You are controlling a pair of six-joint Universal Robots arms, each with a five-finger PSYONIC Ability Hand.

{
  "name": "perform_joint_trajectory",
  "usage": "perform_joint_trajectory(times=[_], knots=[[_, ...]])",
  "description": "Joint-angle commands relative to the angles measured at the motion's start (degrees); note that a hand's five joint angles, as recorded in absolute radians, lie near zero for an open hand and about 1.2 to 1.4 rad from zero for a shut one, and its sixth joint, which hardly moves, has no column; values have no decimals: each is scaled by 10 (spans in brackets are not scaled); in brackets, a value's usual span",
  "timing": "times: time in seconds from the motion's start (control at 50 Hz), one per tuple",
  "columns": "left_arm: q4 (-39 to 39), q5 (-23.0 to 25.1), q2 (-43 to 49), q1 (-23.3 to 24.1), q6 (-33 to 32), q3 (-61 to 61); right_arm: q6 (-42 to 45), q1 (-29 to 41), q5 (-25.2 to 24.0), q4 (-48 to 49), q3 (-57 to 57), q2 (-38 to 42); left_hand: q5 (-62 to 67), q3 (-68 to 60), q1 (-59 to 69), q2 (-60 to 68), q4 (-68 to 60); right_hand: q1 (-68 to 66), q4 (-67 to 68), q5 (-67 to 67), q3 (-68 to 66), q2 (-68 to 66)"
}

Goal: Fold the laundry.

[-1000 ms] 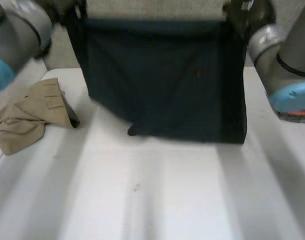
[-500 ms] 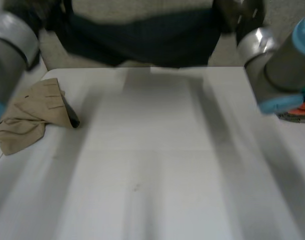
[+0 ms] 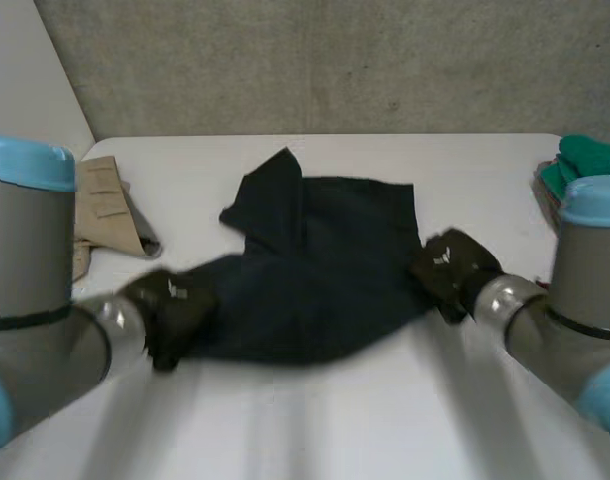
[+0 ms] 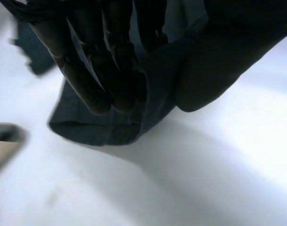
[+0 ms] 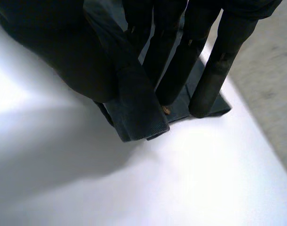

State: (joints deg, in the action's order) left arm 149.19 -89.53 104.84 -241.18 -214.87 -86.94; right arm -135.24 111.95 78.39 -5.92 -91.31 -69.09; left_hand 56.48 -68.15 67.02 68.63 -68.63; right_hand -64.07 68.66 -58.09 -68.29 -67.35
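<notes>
Whereas the dark navy fabric garment was held up in the air between the arms a second ago, in the head view it is now seen being laid down, somewhat rumpled, on the white surface. The lay-down is therefore judged still under way, while smoothing and the first fold are judged to remain. The garment's near left corner is gripped by the left hand and its near right corner by the right hand. One dark garment is counted, along with two hands. One crumpled beige garment is counted at the left of the surface, apart from the dark one, and one green cloth at the right edge.

In the left wrist view, a hemmed corner of the dark garment is seen pinched between the fingers and the thumb of the left hand, low over the surface.

In the right wrist view, a doubled corner of the garment is clamped likewise between the fingers and thumb of the right hand, and it appears to be held a little above the surface.
</notes>
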Motion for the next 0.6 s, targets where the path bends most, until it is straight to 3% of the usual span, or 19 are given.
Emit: perform_joint_trajectory(times=[0.02, 0.08, 0.16, 0.18, 0.2, 0.22, 0.24, 0.36, 0.56, 0.6], knots=[[-107, 22, -46, 31, -62, -49, 150, -28, -1, -181, -62, -67, 135, -119, 130, 114, -114, -159, 113, -119, -117, -126], [-106, 27, -53, 33, -60, -50, 203, -40, -10, -198, -73, -78, 135, -119, 130, 114, -114, -159, 113, -119, -117, -126], [-61, 39, -48, 16, -47, -20, 180, -46, -24, -151, -74, -74, 90, -74, 85, 69, -69, -159, 113, -119, -117, -126], [-34, 44, -42, 8, -40, -6, 161, -46, -24, -134, -71, -65, -180, 196, -185, -201, 201, -159, 113, -119, -117, -126], [-22, 44, -38, 4, -36, 1, 154, -45, -24, -126, -71, -60, -346, 362, -351, -367, 367, -159, 113, -119, -117, -126], [-7, 44, -32, -3, -33, 7, 147, -45, -23, -119, -70, -55, -501, 517, -506, -522, 522, -159, 113, -119, -117, -126], [2, 44, -25, -8, -32, 13, 140, -45, -23, -113, -70, -54, -552, 569, -557, -574, 574, -159, 113, -119, -117, -126], [75, 61, 42, -44, -13, 77, 99, -46, -25, -60, -68, -45, -554, 571, -560, -576, 576, -159, 113, -119, -117, -126], [99, 153, 240, -72, 12, 258, 43, -41, -22, 14, -73, -39, -211, 228, -217, -233, 233, -159, 113, -119, -117, -126], [94, 159, 287, -73, 12, 306, 37, -41, -22, 23, -76, -39, -199, 216, -205, -221, 221, -159, 113, -119, -117, -126]])
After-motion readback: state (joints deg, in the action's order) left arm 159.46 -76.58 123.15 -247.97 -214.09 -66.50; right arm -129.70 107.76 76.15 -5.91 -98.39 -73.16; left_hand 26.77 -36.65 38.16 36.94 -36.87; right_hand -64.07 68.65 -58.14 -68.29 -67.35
